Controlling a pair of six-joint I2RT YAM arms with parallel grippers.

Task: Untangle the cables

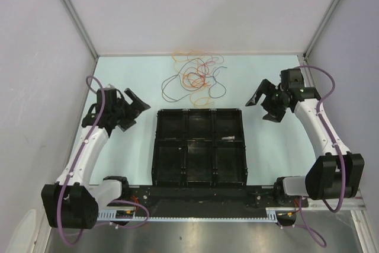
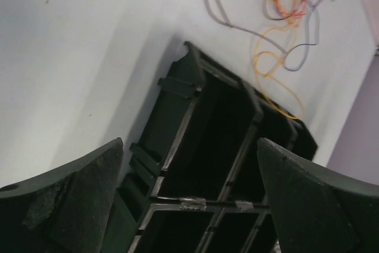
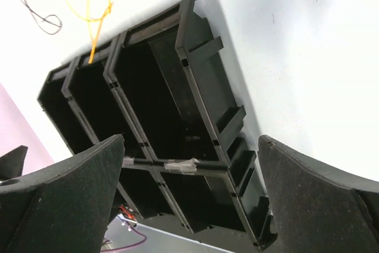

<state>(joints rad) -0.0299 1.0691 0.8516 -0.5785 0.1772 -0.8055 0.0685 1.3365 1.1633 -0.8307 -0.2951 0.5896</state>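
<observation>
The cables lie in a loose tangle of orange, red and dark wires on the table at the back centre, behind the black tray. My left gripper is open and empty, left of the tray and well short of the tangle. My right gripper is open and empty, right of the tray. In the left wrist view the open gripper frames the tray, with the cables at the top right. In the right wrist view the open gripper frames the tray, with an orange cable and a dark cable at the top left.
A black tray with six compartments sits in the middle of the table between the arms; it also shows in the left wrist view and the right wrist view. Grey walls close the table at the back and both sides.
</observation>
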